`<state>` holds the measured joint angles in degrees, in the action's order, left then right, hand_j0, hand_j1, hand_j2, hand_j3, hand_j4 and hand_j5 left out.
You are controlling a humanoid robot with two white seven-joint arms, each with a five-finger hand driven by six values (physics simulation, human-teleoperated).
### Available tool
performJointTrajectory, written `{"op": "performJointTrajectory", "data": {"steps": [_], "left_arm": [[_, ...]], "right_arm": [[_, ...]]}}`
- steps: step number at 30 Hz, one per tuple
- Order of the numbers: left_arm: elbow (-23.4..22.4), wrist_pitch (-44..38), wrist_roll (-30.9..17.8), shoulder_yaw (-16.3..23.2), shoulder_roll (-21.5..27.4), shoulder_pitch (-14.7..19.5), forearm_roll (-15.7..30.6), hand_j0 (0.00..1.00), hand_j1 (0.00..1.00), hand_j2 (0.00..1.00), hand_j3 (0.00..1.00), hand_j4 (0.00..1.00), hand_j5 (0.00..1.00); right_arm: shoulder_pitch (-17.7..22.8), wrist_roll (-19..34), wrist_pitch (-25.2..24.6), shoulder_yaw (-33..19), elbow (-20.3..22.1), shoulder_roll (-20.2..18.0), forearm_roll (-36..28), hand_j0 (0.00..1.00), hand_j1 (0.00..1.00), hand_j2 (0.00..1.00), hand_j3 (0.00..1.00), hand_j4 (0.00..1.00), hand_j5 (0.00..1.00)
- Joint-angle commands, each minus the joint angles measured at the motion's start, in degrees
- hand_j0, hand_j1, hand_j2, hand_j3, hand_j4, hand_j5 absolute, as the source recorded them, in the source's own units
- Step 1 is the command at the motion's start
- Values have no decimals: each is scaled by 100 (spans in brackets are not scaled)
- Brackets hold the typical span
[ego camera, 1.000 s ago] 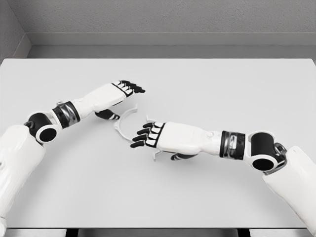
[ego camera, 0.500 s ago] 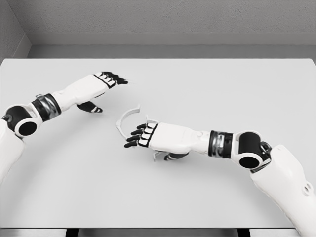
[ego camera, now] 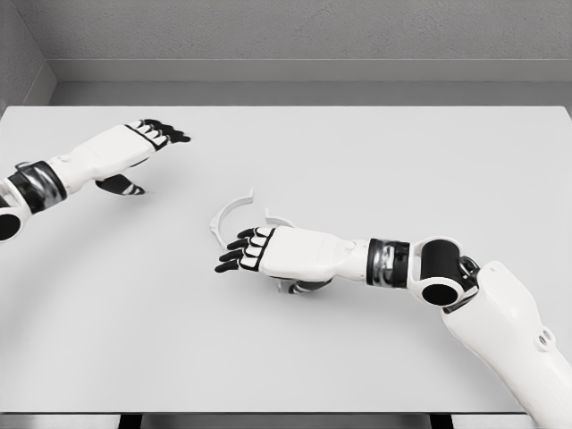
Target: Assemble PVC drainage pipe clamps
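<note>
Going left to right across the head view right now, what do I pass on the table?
Left hand hovering with fingers spread, then the thin white curved plastic clamp half lying on the grey table, then the right hand with its white forearm running off to the right.

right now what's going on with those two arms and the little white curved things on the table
The right hand hovers palm down, fingers open, over the white table, partly covering one clamp piece. A second curved clamp half lies free just behind its fingertips. The left hand is off at the far left, open and holding nothing. Nothing looks joined yet.
</note>
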<state>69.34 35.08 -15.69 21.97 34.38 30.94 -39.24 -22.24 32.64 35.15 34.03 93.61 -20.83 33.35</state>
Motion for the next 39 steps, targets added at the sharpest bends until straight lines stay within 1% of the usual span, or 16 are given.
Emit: {"op": "performJointTrajectory", "data": {"steps": [1,3,14,20,39], "left_arm": [[0,-8,4,1,33,0,39,100,100,100,100,100,100],[9,-8,4,9,33,-9,39,100,100,100,100,100,100],[9,-8,22,1,33,-26,65,100,100,100,100,100,100],[9,-8,22,1,33,-26,65,100,100,100,100,100,100],[53,-8,22,9,42,-44,83,100,100,100,100,100,100]], "right_arm": [[-9,-3,-15,-2,-18,0,-39,100,100,100,100,100,100],[-62,-3,-15,-2,-80,9,-39,100,100,100,100,100,100],[-114,-3,-15,-2,-89,88,-39,100,100,100,100,100,100],[-158,-3,-15,15,-212,167,-39,100,100,100,100,100,100],[-167,-12,-15,15,-502,176,14,100,100,100,100,100,100]]}}
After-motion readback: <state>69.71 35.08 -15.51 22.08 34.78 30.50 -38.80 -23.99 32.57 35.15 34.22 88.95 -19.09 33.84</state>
